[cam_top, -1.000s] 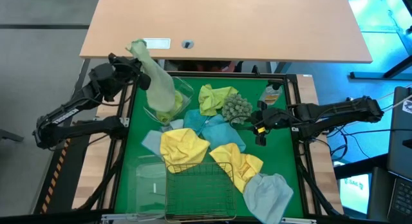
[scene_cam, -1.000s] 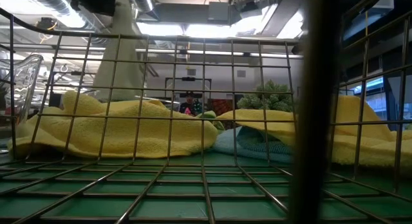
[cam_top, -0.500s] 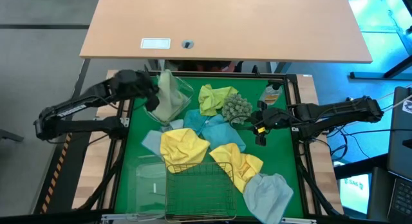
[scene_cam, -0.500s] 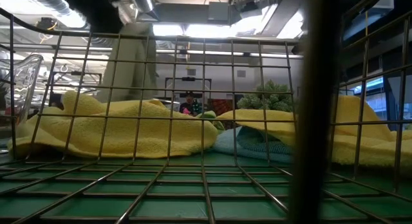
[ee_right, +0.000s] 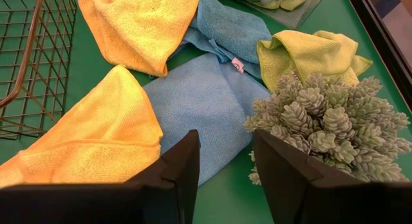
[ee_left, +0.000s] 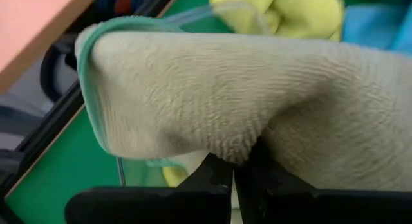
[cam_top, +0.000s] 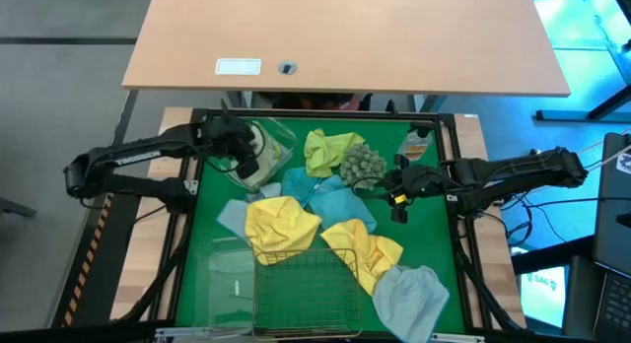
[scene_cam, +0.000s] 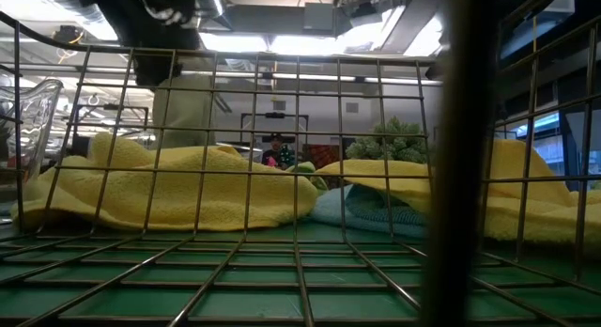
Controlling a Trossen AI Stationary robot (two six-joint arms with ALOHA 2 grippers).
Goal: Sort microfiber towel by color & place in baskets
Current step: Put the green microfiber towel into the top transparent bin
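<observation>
From above, the left gripper has dropped from high beside the clear tub to right over it, so the pale towel is nearly delivered; only the release remains, I'd judge; at tabletop height it hangs behind the wire basket; left wrist: jaws pinch the cloth tight; right wrist: right gripper spread, empty, beside the spiky ball, far across from the tub.

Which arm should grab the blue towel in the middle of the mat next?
Right, probably. The right gripper is open and empty, hovering just beside the blue towel. The left gripper is shut on the pale towel over the clear tub, so it is busy.
</observation>
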